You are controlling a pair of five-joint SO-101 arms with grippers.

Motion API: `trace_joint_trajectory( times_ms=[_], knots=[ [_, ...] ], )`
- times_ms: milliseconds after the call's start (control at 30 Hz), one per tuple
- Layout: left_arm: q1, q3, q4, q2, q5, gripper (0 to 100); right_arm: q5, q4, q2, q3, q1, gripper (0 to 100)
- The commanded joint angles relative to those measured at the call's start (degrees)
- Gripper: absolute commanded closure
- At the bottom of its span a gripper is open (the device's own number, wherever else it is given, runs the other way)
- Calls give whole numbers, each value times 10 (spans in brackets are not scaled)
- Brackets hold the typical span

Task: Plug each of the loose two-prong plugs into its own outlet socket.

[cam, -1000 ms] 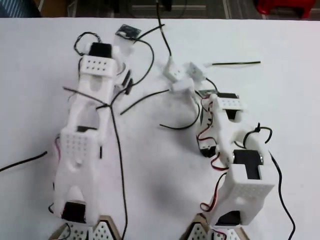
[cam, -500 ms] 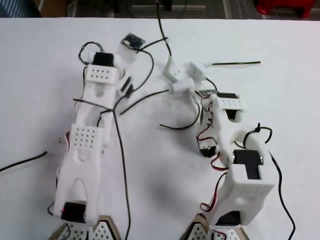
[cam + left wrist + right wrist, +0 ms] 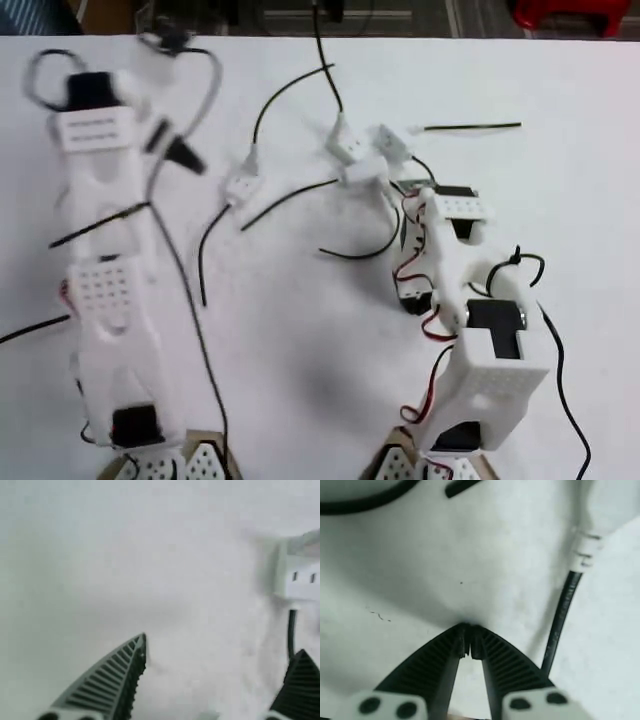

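Observation:
A white two-slot socket (image 3: 299, 577) on a black cable (image 3: 291, 632) lies on the white table just beyond my open left gripper (image 3: 222, 647), off to one finger's side, with nothing between the fingers. From above, this socket (image 3: 238, 186) lies alone, right of the left gripper (image 3: 172, 146). A cluster of white plugs and sockets (image 3: 358, 152) lies at the table's middle back. My right gripper (image 3: 470, 641) is shut and empty, tips on the table beside a white plug end (image 3: 597, 510) and its black cable (image 3: 559, 622). The right arm (image 3: 455, 215) rests just below the cluster.
Loose black cables (image 3: 360, 250) trail across the table's middle, and one short cable (image 3: 470, 126) lies at the back right. Another cable end (image 3: 35, 328) lies at the left edge. The table's far edge (image 3: 560, 36) runs along the back.
The left arm has swung to the left, away from the cluster. The lone white socket with its cable now lies uncovered where the gripper was. The right arm has not moved.

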Motion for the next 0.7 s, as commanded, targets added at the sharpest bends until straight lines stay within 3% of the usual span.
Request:
trace_joint_trajectory(
  times_ms=[0,167,433,667],
  knots=[
    [-59,74,4,-58,-79,585,-6,-24,-1,2,1,978],
    [-116,255,1,-79,-197,586,-7,-24,-1,2,1,978],
    [-184,366,-1,-116,-216,586,-4,-24,-1,2,1,978],
    [-210,475,-2,-116,-303,625,-4,-24,-6,9,0,978]
  ],
)
